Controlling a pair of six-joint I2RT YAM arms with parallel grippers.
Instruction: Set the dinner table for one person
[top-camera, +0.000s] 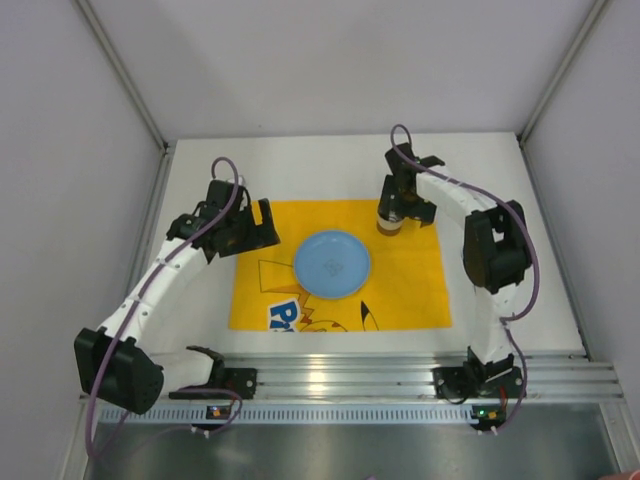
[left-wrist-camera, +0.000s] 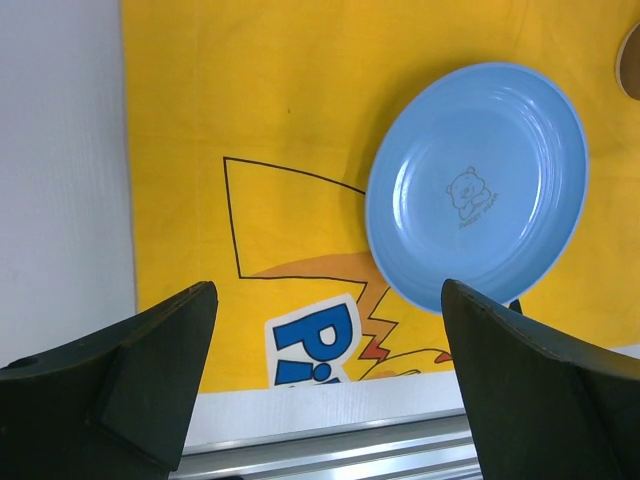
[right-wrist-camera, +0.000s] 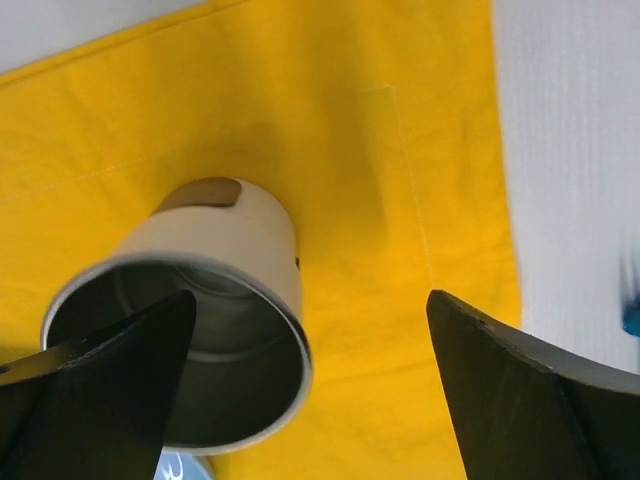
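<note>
The white dinner table (top-camera: 330, 165) runs back from the ribbed rail (top-camera: 350, 372) at the near edge and carries a yellow mat (top-camera: 410, 290) with a blue plate (top-camera: 332, 263) at its centre. The left gripper (left-wrist-camera: 327, 300) hangs over the mat's left part, fingers fully spread and empty. At the mat's far right, the right gripper (right-wrist-camera: 310, 300) is spread wide over an upright cup (right-wrist-camera: 250, 240), gripping nothing.

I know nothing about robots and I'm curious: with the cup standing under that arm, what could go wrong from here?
1. One of the right fingers seems to hang at the open mouth of the cup; pulling away askew could catch the rim and tip it.
2. The left fingers hover open near the plate; a careless sweep might shove it across the yellow mat.
</note>
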